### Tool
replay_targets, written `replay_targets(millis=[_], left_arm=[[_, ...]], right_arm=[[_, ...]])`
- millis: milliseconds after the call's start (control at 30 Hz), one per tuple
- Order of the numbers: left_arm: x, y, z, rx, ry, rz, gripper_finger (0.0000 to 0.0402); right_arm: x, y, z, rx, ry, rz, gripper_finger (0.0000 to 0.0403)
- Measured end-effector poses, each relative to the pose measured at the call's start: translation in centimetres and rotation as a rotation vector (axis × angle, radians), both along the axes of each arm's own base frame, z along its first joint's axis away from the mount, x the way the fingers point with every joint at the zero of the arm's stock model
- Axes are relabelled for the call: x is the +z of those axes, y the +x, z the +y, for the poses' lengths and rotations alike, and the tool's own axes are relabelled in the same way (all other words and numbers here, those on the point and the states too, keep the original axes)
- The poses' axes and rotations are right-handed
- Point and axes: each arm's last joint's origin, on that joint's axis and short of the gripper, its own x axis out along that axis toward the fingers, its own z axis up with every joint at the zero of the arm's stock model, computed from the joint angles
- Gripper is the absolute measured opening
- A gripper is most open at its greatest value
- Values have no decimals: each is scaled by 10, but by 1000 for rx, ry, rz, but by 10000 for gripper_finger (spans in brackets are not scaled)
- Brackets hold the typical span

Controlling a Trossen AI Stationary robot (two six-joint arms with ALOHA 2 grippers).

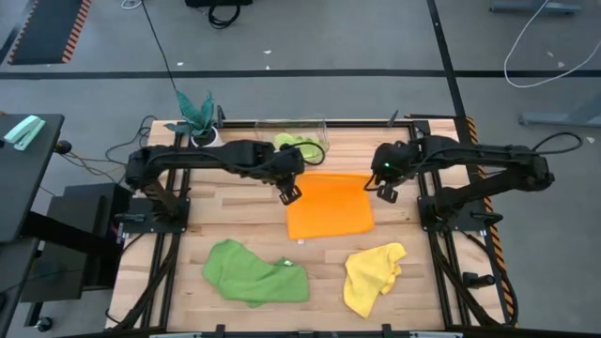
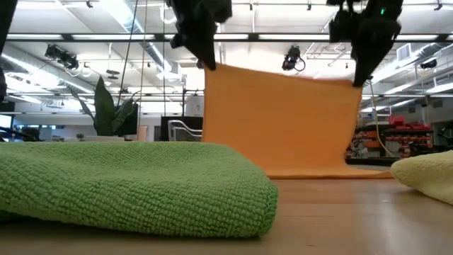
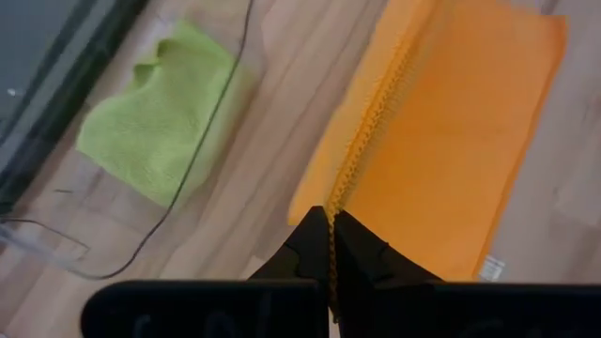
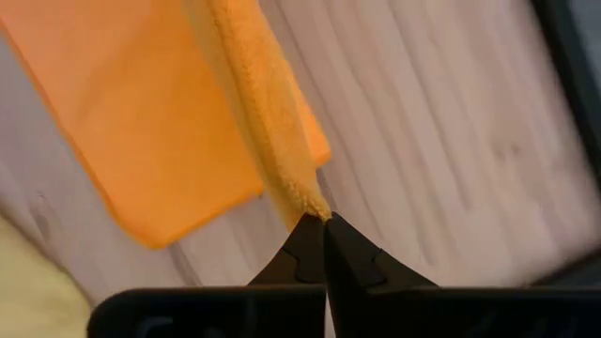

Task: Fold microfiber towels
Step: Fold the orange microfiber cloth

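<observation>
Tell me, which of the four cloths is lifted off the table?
The orange towel: the left pincer and right pincer each pinch a corner. The other three lie crumpled, untouched.

Orange towel (image 2: 283, 120) is soft matt cloth with a fine nap and a rougher stitched edge, darker green towel (image 2: 134, 184) shows a coarse looped microfiber weave, yellow towel (image 1: 373, 275) and lime green towel (image 3: 155, 122) look the same fuzzy matt cloth. Table (image 1: 235, 211) is light wood planks, smooth with a slight sheen; bin (image 1: 293, 127) is clear glossy plastic. Left gripper (image 3: 330, 246) and right gripper (image 4: 324, 246) have dark matt plastic-looking fingers.
</observation>
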Motion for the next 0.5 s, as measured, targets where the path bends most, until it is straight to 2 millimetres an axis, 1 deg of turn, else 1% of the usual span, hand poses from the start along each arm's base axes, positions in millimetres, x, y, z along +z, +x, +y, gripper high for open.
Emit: replay_targets(millis=[133, 233, 333, 500], left_arm=[[-18, 9, 10, -19, -52, 56, 5], [-31, 15, 17, -35, -93, 95, 5], [-42, 20, 18, -56, -133, 128, 5], [-55, 27, 12, -90, -184, 155, 5]], right_arm=[[-25, 2, -13, -4, 41, -22, 0], [-37, 1, -17, -13, 61, -25, 0], [-41, 2, -16, -7, 99, -31, 0], [-41, 6, -3, 44, 128, -55, 0]])
